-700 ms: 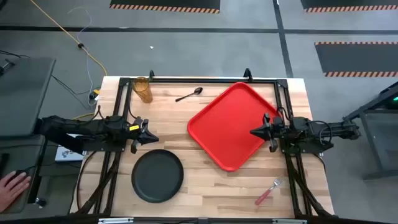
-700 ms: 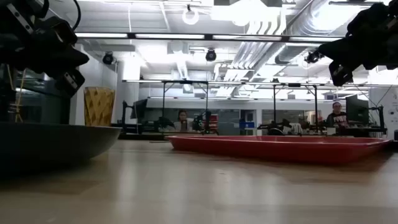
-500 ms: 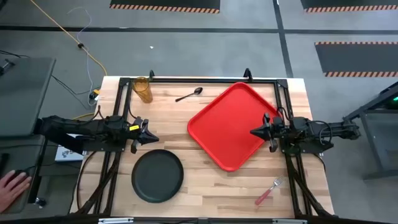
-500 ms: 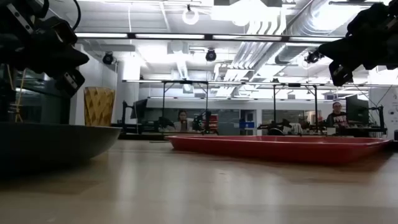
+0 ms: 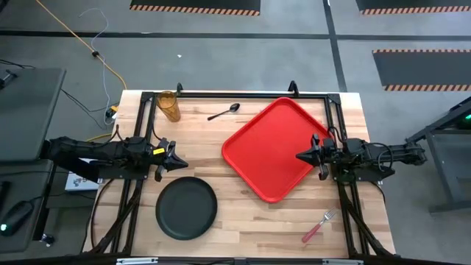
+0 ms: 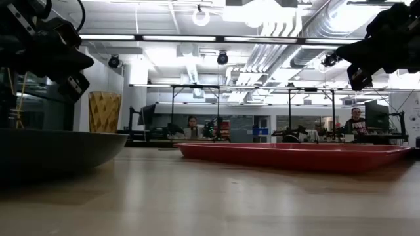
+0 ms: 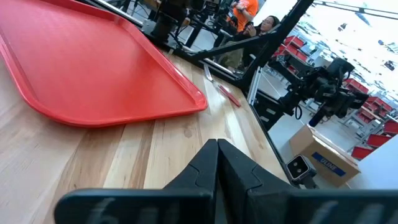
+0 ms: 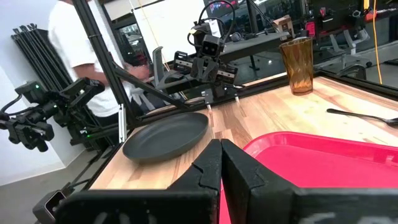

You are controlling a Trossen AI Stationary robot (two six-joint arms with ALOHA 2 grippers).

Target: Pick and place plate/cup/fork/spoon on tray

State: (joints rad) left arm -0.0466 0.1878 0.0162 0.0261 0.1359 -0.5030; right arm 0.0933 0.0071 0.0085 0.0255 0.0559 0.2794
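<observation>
The red tray (image 5: 275, 146) lies turned at an angle on the table's right half. The black plate (image 5: 186, 208) rests flat near the front left. The amber cup (image 5: 168, 106) stands upright at the far left corner. The dark spoon (image 5: 224, 112) lies near the far edge. The red-handled fork (image 5: 317, 227) lies at the front right. My left gripper (image 5: 184, 165) is shut and empty, above the table just beyond the plate. My right gripper (image 5: 298, 156) is shut and empty, over the tray's right part.
A black metal frame (image 5: 235, 94) runs along the table's far edge and down both sides. Bare wood (image 5: 243, 217) lies between the plate and the fork. In the right wrist view a person in a white shirt (image 8: 81, 37) stands beyond the table's left side.
A person's hand at the picture's lower left, off the table, has gone out of view. Both arms have kept still.
</observation>
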